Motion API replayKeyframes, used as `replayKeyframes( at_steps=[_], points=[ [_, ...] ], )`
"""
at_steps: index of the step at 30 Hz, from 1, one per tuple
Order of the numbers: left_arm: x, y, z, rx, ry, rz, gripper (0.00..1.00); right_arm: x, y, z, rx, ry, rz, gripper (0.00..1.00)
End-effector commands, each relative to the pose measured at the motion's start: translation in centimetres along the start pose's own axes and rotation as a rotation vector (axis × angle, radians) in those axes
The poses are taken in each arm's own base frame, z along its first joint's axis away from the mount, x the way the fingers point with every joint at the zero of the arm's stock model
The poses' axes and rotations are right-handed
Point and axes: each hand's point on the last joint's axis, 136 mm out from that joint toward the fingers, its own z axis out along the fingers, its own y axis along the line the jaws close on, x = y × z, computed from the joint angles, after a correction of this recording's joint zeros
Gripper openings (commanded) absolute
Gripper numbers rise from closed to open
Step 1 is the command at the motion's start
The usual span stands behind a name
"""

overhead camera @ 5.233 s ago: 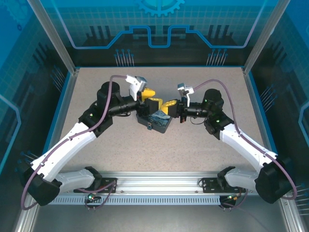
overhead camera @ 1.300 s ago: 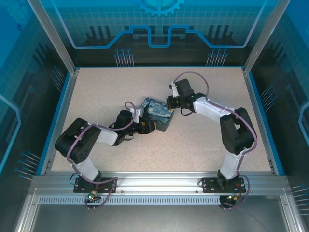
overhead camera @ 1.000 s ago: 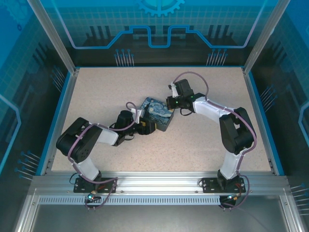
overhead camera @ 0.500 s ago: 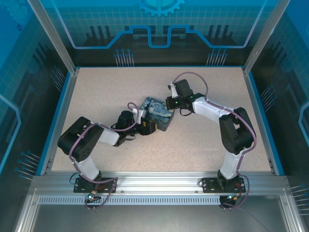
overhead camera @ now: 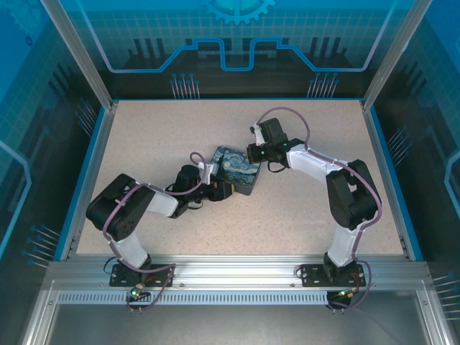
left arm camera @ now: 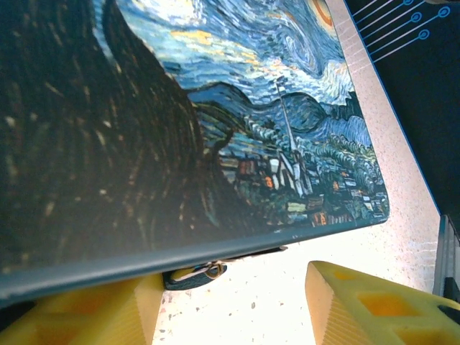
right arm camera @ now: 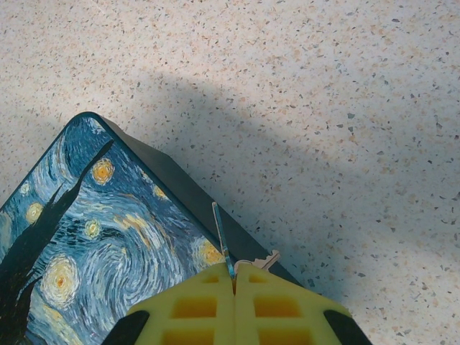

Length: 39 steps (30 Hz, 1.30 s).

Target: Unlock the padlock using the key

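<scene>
In the overhead view my left hand [overhead camera: 219,191] sits left of centre. It is low against the near-left corner of the dark blue rectangular tin with the swirling starry-night print [overhead camera: 238,169], which lies flat on the speckled beige counter [overhead camera: 309,215].

Through my left wrist camera the tin's painted lid takes the upper left of the frame, and my two yellow fingers [left arm camera: 86,320] show along the bottom edge. One is at lower left, its top meeting the tin's near rim. The other is at lower right, clear of the tin, with bare counter between them. That hand is partly spread and grips nothing. Just right of the lower-left finger, the tiny blue-teal padlock [left arm camera: 188,276] peeks from beneath the rim, a bit of silvery metal at its end. The tin hides most of it, so I cannot tell how it lies.

Further right in the overhead view, my right hand [overhead camera: 254,153] is at the tin's far-right corner. In the right wrist view its yellow fingers meet at bottom centre, pressed together on the tiny thin silvery metal key [right arm camera: 222,239]. The key's slim blade sticks up and slightly left out of the pinch, across the tin's dark side wall. A pale bit of the key pokes out to the right of the fingertips. The tin lies in the lower left of that frame, with shadowed counter beyond it.
</scene>
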Motion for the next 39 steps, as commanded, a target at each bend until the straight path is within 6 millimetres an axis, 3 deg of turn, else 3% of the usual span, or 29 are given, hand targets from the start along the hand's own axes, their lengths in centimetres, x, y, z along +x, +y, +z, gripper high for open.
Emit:
replayKeyframes(
  at_steps=[1, 15, 26, 39],
  points=[
    [-1.3, -1.7, 0.2, 0.048, -0.021, 0.005, 0.57, 0.1, 0.6, -0.6, -0.005, -0.01, -0.003, 0.0],
    [-2.3, 0.3, 1.2, -0.037, -0.022, -0.004, 0.58, 2.0, -0.5, -1.2, 0.047, 0.063, 0.044, 0.01],
    [-3.3, 2.4, 0.8, -0.088, -0.058, -0.036, 0.62, 3.3, -1.1, -1.2, 0.059, 0.103, 0.055, 0.01],
    [-1.4, 2.9, 1.1, -0.087, 0.012, -0.007, 0.66, 4.7, -1.9, -0.2, 0.092, 0.159, 0.056, 0.01]
  ],
)
